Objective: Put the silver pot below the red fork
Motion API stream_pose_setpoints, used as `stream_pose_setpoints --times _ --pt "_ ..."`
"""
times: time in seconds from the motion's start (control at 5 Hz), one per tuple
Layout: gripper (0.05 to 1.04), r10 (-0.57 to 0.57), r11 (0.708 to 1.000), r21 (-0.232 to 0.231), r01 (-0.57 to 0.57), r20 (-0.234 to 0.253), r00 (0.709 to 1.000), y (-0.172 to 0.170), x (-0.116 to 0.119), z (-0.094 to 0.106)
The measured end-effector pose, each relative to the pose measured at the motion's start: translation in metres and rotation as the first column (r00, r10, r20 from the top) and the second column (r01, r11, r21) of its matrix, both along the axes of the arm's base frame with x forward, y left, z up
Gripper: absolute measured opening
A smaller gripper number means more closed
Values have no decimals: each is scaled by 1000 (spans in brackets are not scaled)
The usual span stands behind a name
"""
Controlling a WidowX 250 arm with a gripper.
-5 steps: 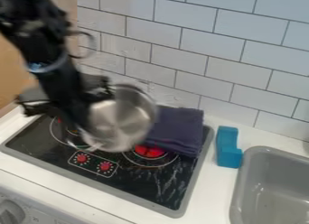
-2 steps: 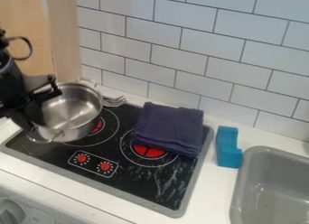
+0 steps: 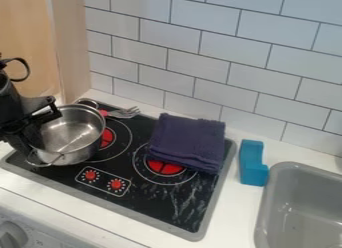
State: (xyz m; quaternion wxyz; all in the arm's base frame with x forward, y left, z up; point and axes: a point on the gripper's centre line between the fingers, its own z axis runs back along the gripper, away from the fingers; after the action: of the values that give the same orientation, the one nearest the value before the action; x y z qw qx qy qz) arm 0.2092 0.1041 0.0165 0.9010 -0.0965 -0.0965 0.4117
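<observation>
Gripper (image 3: pixel 40 124) at the left, hanging down at the pot's left wall. The black arm (image 3: pixel 8 99) comes in from the left edge, with a looped black cable (image 3: pixel 27 67) over it. Can't tell whether the gripper is open, closed or gripping the pot.

Pot (image 3: pixel 72 134) is silver, over the left part of the stove (image 3: pixel 150 204), roughly upright, mouth up, inside bare metal. One loop handle at its far side, one at its near left side. Can't tell if its base is fully down on the stove. It covers part of the left burner (image 3: pixel 107 137); the burner's red centre shows just right of the pot.

Fork (image 3: pixel 125 113) lies by the stove's far left edge – metal tines toward the right, red part at the left, just beside the pot's far right rim. Pot is on the near left side of it.

Cloth (image 3: pixel 187 139) is dark purple, folded in layers, on the far right part of the stove. Its near edge covers part of the right burner (image 3: pixel 164 168), whose red centre partly shows. Two red knobs, left one (image 3: pixel 90 175) and right one (image 3: pixel 117 184), sit near the pot in a white outline.

Blue block (image 3: pixel 252 164) is on the white counter (image 3: pixel 234 212), between stove and grey sink (image 3: pixel 304 214). White tile wall (image 3: pixel 200 52) along the far side.
</observation>
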Motion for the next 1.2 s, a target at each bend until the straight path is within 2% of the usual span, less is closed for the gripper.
stream_pose_setpoints --times 0.2,0.4,0.6,0.8,1.0,1.2 --pt "81 1 1000 -7 -1 -16 1000 0 -1 -7" --pt "247 18 1000 -7 -19 -23 1000 1 -2 -7" --pt "519 38 999 -16 -38 -26 999 0 -2 -7" --pt "834 42 999 -19 -42 -43 998 0 -4 -8" --pt "1019 36 999 -20 -37 -49 998 -1 -6 -5" --pt "1007 21 1000 12 -21 -4 1000 1 -4 13"
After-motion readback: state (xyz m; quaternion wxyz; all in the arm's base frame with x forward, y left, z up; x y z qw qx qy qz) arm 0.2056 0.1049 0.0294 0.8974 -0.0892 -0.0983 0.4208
